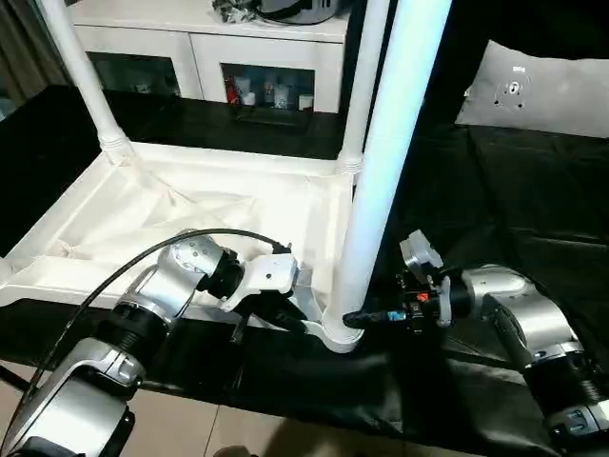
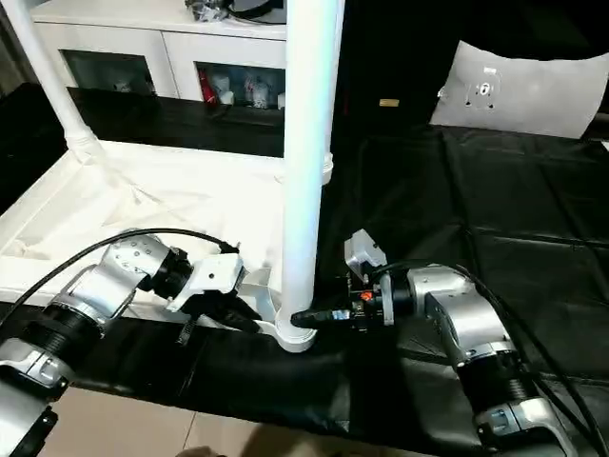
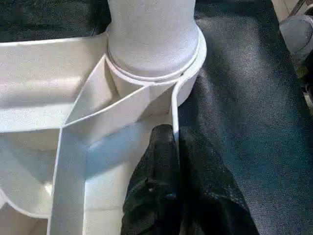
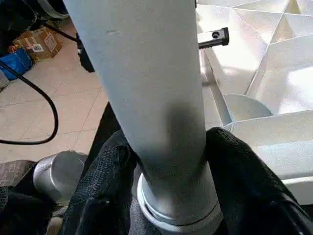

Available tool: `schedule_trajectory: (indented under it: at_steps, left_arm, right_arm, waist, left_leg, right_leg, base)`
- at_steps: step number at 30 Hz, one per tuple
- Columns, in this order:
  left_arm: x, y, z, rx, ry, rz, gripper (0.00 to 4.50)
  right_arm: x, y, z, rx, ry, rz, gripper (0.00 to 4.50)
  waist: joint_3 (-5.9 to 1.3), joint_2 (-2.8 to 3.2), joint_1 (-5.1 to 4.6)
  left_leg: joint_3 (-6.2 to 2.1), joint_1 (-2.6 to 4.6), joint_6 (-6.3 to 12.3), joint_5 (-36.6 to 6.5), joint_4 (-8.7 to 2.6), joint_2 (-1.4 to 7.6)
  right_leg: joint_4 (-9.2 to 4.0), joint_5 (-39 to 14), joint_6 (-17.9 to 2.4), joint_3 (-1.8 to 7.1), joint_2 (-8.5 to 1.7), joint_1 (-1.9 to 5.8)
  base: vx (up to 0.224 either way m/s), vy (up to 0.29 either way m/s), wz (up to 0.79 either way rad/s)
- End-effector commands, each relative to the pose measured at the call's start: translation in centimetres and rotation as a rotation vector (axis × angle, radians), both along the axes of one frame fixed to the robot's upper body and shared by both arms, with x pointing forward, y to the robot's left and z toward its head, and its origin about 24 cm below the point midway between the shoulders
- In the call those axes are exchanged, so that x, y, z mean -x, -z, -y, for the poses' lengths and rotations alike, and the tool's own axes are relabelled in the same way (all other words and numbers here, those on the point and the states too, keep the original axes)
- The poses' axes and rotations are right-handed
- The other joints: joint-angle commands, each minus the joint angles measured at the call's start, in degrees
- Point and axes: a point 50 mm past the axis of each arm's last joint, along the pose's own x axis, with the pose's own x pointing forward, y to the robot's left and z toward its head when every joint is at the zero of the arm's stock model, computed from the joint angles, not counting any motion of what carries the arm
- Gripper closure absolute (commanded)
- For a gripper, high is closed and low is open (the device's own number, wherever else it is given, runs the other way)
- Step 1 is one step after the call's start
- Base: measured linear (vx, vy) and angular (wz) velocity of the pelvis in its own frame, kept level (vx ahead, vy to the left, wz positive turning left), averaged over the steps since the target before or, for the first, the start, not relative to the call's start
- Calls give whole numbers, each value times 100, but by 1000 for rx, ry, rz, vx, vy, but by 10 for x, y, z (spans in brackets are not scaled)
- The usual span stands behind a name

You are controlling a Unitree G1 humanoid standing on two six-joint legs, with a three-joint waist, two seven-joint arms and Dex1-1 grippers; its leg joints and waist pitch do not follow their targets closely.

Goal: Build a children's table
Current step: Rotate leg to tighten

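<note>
The white table top (image 1: pixel 190 219) lies upside down on a black cover, ribbed underside up. White legs stand in its far left socket (image 1: pixel 86 71) and far right socket (image 1: pixel 362 86). A third leg (image 1: pixel 381 190) stands upright in the near right corner socket (image 1: pixel 338 333). My right gripper (image 4: pixel 168 142) is shut on this leg just above the socket, one black finger (image 4: pixel 105 181) on each side. My left gripper (image 3: pixel 168 134) is shut on the top's thin rim wall (image 3: pixel 175 105) right beside that socket. The near left corner is hidden.
A white cabinet (image 1: pixel 219 48) with glass doors stands behind the table top. A white cushion (image 1: pixel 538 90) lies at the back right on the black cover (image 1: pixel 514 209). Tiled floor (image 1: pixel 238 428) shows at the near edge, with a cardboard box (image 4: pixel 41 39) and cables.
</note>
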Motion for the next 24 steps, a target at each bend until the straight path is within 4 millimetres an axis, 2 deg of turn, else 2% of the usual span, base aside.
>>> schedule_trajectory:
  at_steps: [1,4,5,6,7,8,9,10,11,12,14,15,16,17,18,19,21,22,23,24]
  left_arm:
    - [11,9,7,-40,90,-54,450]
    - [8,9,10,-8,12,-51,450]
    - [7,9,12,0,-12,-48,450]
    - [1,9,17,29,-101,-35,450]
    - [-5,7,25,77,-200,-32,450]
    - [-9,6,32,108,-275,-26,450]
    - [-9,6,32,108,-277,-26,450]
    - [-12,6,37,115,-320,-15,450]
    - [-12,6,38,116,-331,-11,450]
    - [-15,7,41,121,-369,-2,450]
    - [-20,6,50,155,-453,11,450]
    - [-22,6,54,168,-484,14,450]
    - [-25,6,59,178,-520,20,450]
    - [-28,5,64,181,-562,26,450]
    - [-28,5,64,181,-562,26,450]
    - [-34,3,71,195,-641,52,450]
    - [-37,1,73,196,-673,62,450]
    - [-42,-2,78,199,-726,103,450]
    - [-43,-3,80,201,-735,109,450]
    - [-43,-3,82,201,-743,111,450]
  right_arm:
    - [0,1,-3,-5,-7,-31,257]
    - [4,0,-8,-40,16,-50,257]
    - [5,1,-9,-48,29,-52,257]
    - [7,2,-15,-58,71,-44,257]
    - [9,6,-23,-60,142,-26,257]
    - [8,12,-32,-46,238,0,257]
    - [8,12,-32,-46,241,1,257]
    - [7,16,-38,-33,311,17,257]
    - [6,17,-40,-30,329,19,258]
    - [4,20,-44,-24,382,21,258]
    - [-1,24,-52,-16,505,13,260]
    - [-2,26,-55,-12,545,13,261]
    - [-5,28,-60,-5,606,5,262]
    - [-8,29,-65,2,675,-8,262]
    - [-8,29,-65,2,675,-8,262]
    - [-14,31,-73,22,774,-14,263]
    - [-16,33,-77,36,816,-17,263]
    - [-20,33,-85,69,884,-7,263]
    - [-22,33,-87,75,906,-6,263]
    - [-23,32,-91,62,914,-17,263]
  waist:
    - [-353,-90,1]
    - [-350,-79,1]
    - [-344,-92,1]
    - [-341,-96,-3]
    - [-325,-84,9]
    - [-308,-36,14]
    - [-308,-36,14]
    - [-284,-81,-47]
    - [-272,-85,-77]
    - [-249,-54,-137]
    - [-223,-51,-276]
    - [-223,-51,-276]
    - [-241,-34,-325]
    - [-245,-38,-414]
    - [-238,-19,-440]
    - [-227,22,-481]
    - [-219,79,-550]
    - [-190,102,-657]
    - [-176,146,-722]
    - [-157,170,-749]
  left_leg:
    - [-6,-19,430,-756,-384,238]
    - [-5,-20,433,-742,-382,235]
    - [3,-11,423,-743,-383,242]
    - [-1,-22,409,-755,-389,240]
    - [1,-4,373,-848,-393,230]
    - [-17,15,274,-967,-406,221]
    - [-17,15,274,-967,-406,221]
    - [-35,19,141,-1247,-429,174]
    - [-39,21,113,-1322,-427,157]
    - [-66,3,77,-1511,-432,136]
    - [-78,86,65,-1915,-390,89]
    - [-78,86,65,-1915,-390,89]
    - [-101,74,71,-1966,-388,71]
    - [-129,54,118,-2100,-414,83]
    - [-131,54,136,-2159,-419,85]
    - [-155,76,147,-2358,-427,100]
    - [-177,152,119,-2647,-435,128]
    - [-250,128,111,-3027,-487,168]
    - [-297,147,109,-3358,-546,223]
    - [-322,163,95,-3592,-592,268]
  right_leg:
    - [-340,-1763,-1100,289,-357,335]
    - [-335,-1731,-1118,290,-353,333]
    - [-341,-1727,-1118,298,-354,330]
    - [-341,-1769,-1092,299,-353,333]
    - [-382,-1970,-1032,295,-358,319]
    - [-407,-2237,-958,293,-372,303]
    - [-407,-2237,-958,293,-372,303]
    - [-510,-2967,-648,247,-365,298]
    - [-538,-3180,-551,234,-362,286]
    - [-601,-3569,-360,196,-361,292]
    - [-731,-4054,-126,117,-331,202]
    - [-731,-4054,-126,117,-331,202]
    - [-749,-4053,-69,92,-335,236]
    - [-775,-3966,-15,35,-314,263]
    - [-791,-3960,-4,15,-309,260]
    - [-825,-3949,7,-39,-311,255]
    - [-881,-3854,-25,-127,-310,247]
    - [-913,-3695,47,-232,-309,339]
    - [-894,-3489,40,-281,-305,389]
    - [-859,-3352,14,-289,-309,417]
  base:
    - [0,0,0]
    - [0,0,0]
    - [0,0,0]
    - [0,0,0]
    - [0,0,0]
    - [0,0,0]
    - [0,0,0]
    - [0,0,0]
    - [0,0,0]
    - [0,0,0]
    - [-30,10,-4]
    - [0,0,0]
    - [0,0,0]
    - [0,0,0]
    - [0,0,0]
    - [0,0,0]
    - [0,0,0]
    - [-32,65,-5]
    - [0,0,0]
    - [0,0,0]
